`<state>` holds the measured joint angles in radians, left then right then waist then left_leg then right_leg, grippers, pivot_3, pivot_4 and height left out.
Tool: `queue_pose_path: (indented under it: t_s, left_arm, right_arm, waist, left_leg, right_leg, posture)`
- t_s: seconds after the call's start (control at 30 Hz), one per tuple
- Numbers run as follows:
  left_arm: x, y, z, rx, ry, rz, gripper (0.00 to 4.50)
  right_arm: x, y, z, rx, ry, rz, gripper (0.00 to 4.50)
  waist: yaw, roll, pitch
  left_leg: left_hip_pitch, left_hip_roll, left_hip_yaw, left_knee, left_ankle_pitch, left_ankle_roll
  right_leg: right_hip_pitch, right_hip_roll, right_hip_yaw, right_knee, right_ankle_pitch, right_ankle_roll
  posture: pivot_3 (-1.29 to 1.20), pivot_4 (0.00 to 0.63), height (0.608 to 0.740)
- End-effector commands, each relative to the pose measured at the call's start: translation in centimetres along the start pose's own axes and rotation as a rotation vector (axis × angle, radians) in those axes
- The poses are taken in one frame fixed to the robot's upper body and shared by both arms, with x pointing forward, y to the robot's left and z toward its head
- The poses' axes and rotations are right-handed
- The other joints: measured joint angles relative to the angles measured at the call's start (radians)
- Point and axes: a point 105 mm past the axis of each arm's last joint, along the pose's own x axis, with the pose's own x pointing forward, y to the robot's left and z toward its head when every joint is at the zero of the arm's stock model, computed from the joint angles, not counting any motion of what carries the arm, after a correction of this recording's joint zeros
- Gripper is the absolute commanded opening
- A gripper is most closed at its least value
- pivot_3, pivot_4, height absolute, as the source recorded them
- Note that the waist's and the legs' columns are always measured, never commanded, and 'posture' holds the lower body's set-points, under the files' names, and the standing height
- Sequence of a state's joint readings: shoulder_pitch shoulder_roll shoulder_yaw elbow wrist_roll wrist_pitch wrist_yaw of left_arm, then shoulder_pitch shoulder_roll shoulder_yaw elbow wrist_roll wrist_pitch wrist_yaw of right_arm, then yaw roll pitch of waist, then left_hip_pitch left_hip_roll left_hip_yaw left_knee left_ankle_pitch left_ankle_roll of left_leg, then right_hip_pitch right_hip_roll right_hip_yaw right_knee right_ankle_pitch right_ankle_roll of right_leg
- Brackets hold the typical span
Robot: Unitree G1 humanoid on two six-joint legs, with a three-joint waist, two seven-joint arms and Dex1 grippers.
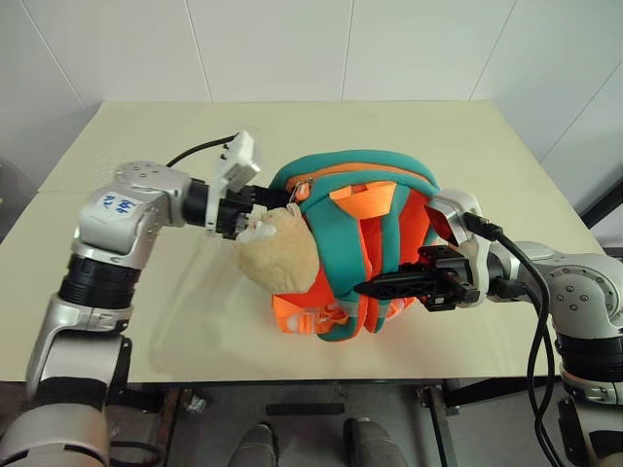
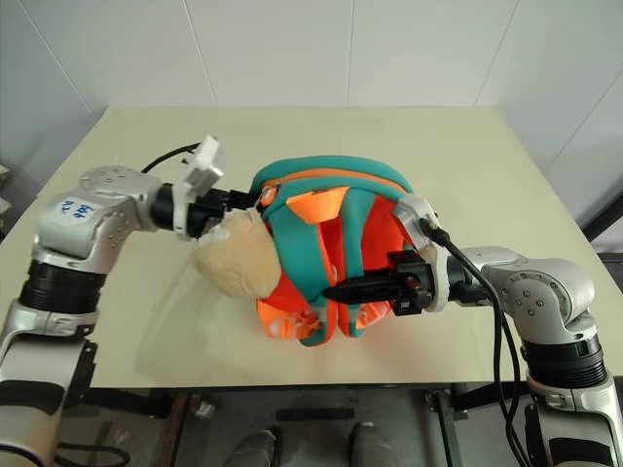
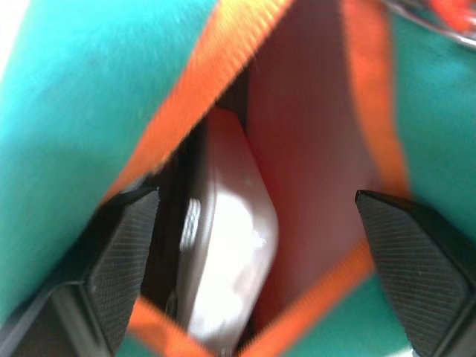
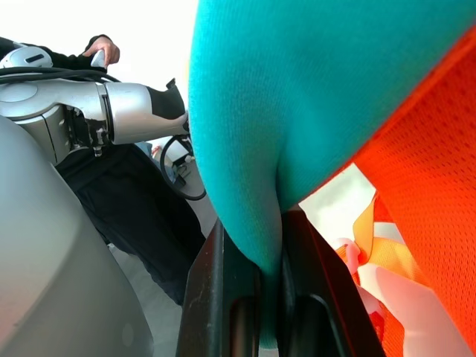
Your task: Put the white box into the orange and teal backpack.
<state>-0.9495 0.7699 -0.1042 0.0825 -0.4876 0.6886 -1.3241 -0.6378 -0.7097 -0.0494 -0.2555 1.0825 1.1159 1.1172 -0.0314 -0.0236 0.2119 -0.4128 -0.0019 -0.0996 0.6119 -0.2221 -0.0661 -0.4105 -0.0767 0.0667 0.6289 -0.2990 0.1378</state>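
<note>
Now the white box (image 3: 227,253) sits inside the mouth of the orange and teal backpack (image 1: 360,243), slipped edge-on between the orange lining walls, and the left gripper (image 3: 256,245) has its fingers spread wide on either side of it, touching nothing. The right gripper (image 1: 409,284) is pinched shut on a teal strap (holding the bag upright on the table (image 1: 487,146)). A straight retreat of the left fingers along the opening, with the right grip unchanged, would likely avoid snagging the trim.

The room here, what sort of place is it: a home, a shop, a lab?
Probably a lab or test room: one plain table against bare white panelled walls, holding a backpack, with cables trailing off the arm.
</note>
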Motion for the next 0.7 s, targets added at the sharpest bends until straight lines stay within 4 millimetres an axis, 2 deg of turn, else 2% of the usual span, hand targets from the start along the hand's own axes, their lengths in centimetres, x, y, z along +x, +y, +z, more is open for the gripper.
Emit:
queue_pose_path:
  t_s: [0.03,0.27,0.37,0.5,0.63,0.7]
  left_arm:
    - [-2.5,-2.0,0.8,0.061,0.006,-0.050,4.49]
    - [-4.6,-3.5,0.6,0.068,0.018,-0.033,4.49]
    - [-3.9,-4.0,1.4,0.101,-0.042,-0.015,4.49]
    - [-2.7,-5.3,3.4,0.082,-0.206,-0.049,4.49]
    - [-2.3,-6.3,3.0,0.063,-0.177,-0.068,4.49]
    - [-2.1,-6.2,3.1,0.065,-0.187,-0.051,4.49]
  right_arm:
    - [-0.2,0.5,0.8,-0.050,-0.018,0.004,0.00]
    - [-0.3,0.1,0.8,-0.047,-0.012,0.003,0.00]
    - [-0.2,-0.1,0.8,-0.043,-0.010,0.007,0.00]
    - [0.0,-0.4,0.9,-0.041,-0.012,0.013,0.00]
    - [0.1,-0.5,0.9,-0.036,-0.010,0.019,0.00]
    - [0.1,-0.5,0.8,-0.035,-0.008,0.020,0.00]
  waist:
    - [-0.004,0.000,0.000]
    - [0.005,0.000,0.000]
    - [0.004,0.000,0.000]
    - [0.003,0.000,0.000]
    - [-0.004,0.000,0.000]
    - [-0.001,0.000,0.000]
  left_leg:
    - [0.000,0.000,0.000,0.000,0.000,0.000]
    - [0.000,0.000,0.000,0.001,0.000,0.000]
    - [0.000,0.000,0.000,0.001,0.000,0.000]
    - [0.000,0.000,0.000,0.001,0.000,0.000]
    - [0.001,0.000,0.000,0.001,0.000,0.000]
    - [0.002,0.000,0.000,0.000,0.000,0.000]
  right_leg:
    - [0.000,0.000,0.000,0.000,0.000,0.000]
    - [0.001,0.000,0.000,0.000,0.000,0.000]
    - [0.001,0.000,0.000,0.000,0.000,0.000]
    - [0.001,0.000,0.000,0.001,0.000,0.000]
    - [0.001,0.000,0.000,0.002,0.000,0.000]
    - [0.001,0.000,0.000,0.002,0.000,0.000]
  posture:
    - [0.00,0.150,0.740]
    - [0.00,0.150,0.740]
    - [0.00,0.150,0.740]
    - [0.00,0.150,0.740]
    - [0.00,0.150,0.740]
    - [0.00,0.150,0.740]
